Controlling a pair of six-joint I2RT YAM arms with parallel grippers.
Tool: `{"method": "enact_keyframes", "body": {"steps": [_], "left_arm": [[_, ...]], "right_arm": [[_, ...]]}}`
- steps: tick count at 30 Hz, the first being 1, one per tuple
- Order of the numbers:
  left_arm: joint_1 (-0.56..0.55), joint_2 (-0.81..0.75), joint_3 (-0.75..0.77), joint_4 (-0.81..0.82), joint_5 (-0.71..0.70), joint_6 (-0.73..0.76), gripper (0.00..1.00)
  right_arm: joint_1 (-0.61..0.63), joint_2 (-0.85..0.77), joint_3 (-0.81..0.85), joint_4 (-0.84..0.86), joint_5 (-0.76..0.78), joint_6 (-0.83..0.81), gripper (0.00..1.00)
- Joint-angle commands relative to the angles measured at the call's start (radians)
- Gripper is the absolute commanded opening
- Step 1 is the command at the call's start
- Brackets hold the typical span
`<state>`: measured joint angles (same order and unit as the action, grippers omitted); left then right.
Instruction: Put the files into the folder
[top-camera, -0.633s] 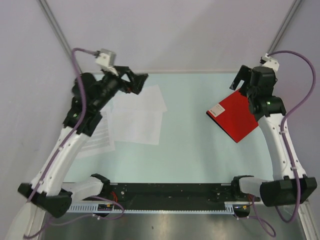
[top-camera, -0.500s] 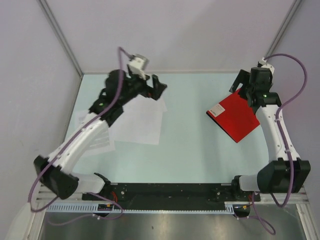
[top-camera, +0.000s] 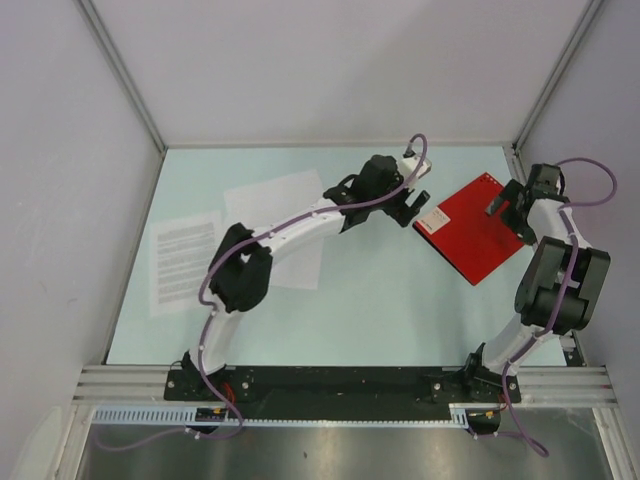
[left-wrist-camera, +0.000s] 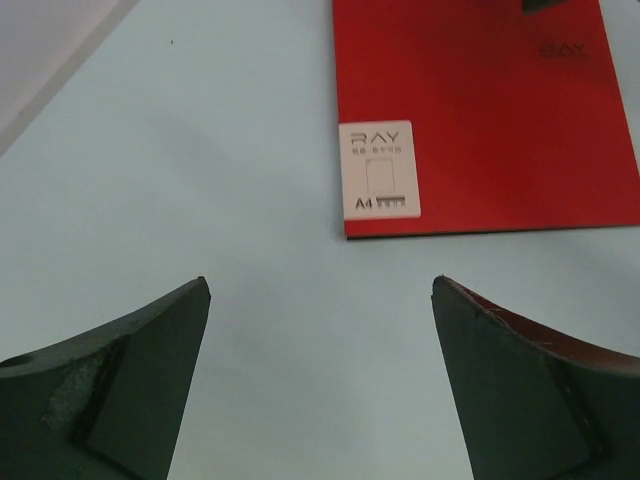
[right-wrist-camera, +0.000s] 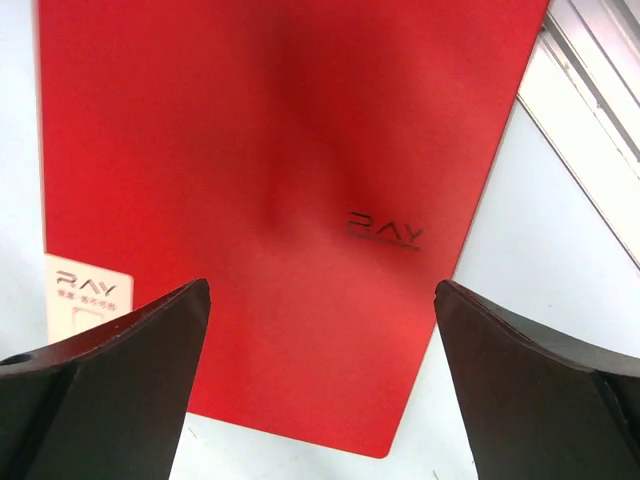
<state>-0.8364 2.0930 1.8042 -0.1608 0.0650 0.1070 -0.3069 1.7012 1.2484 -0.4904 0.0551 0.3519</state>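
- White paper nearest: text sheet (top-camera: 183, 262) flat on the counter (top-camera: 400, 320) at the far left, untouched and well apart from both hands.
- Just beyond, two blank sheets (top-camera: 270, 195) overlapping, partly hidden under the left arm, not yet brought toward the red cover.
- Farther along, left hand (top-camera: 412, 203) reached across the middle, released, jaws spread wide and gripping nothing. Sat just short of the folder's label edge, with the white label (left-wrist-camera: 379, 168) ahead and a strip of bare counter between.
- Folder (top-camera: 470, 235) lay closed, red side up, turned diagonally at the right of the counter, flat and ungrasped.
- Farthest, right hand (top-camera: 508, 203) hung over the folder's far-right part, likewise released and empty, red cover filling its wrist view.
- Judged the step in hand to be opening the cover. Could not tell which edge opened.
- Best done by steadying one side with the right hand, slipping a left fingertip under the top flap alone, and lifting slowly to avoid dragging the whole folder.
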Motion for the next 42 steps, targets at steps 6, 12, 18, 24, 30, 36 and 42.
{"method": "enact_keyframes", "body": {"steps": [6, 12, 18, 24, 30, 36, 42], "left_arm": [[-0.012, 0.363, 0.425, -0.013, 0.038, -0.079, 0.98], [0.012, 0.43, 0.431, 0.15, 0.097, -0.372, 1.0], [0.052, 0.505, 0.483, 0.268, 0.18, -0.604, 0.96], [0.056, 0.573, 0.518, 0.308, 0.228, -0.722, 0.95], [0.054, 0.611, 0.517, 0.329, 0.271, -0.819, 0.91], [0.056, 0.604, 0.486, 0.31, 0.334, -0.856, 0.83], [0.059, 0.482, 0.308, 0.342, 0.368, -0.85, 0.72]], "right_arm": [[-0.116, 0.015, -0.037, 0.105, -0.141, 0.035, 1.0], [-0.147, 0.06, -0.038, 0.118, -0.118, 0.03, 1.0], [-0.169, 0.066, -0.101, 0.193, -0.19, 0.055, 1.0], [-0.169, 0.083, -0.127, 0.214, -0.186, 0.059, 1.0], [-0.156, 0.1, -0.164, 0.237, -0.196, 0.061, 1.0], [-0.118, 0.117, -0.199, 0.262, -0.204, 0.059, 1.0], [-0.045, 0.13, -0.222, 0.259, -0.239, 0.047, 1.0]]}}
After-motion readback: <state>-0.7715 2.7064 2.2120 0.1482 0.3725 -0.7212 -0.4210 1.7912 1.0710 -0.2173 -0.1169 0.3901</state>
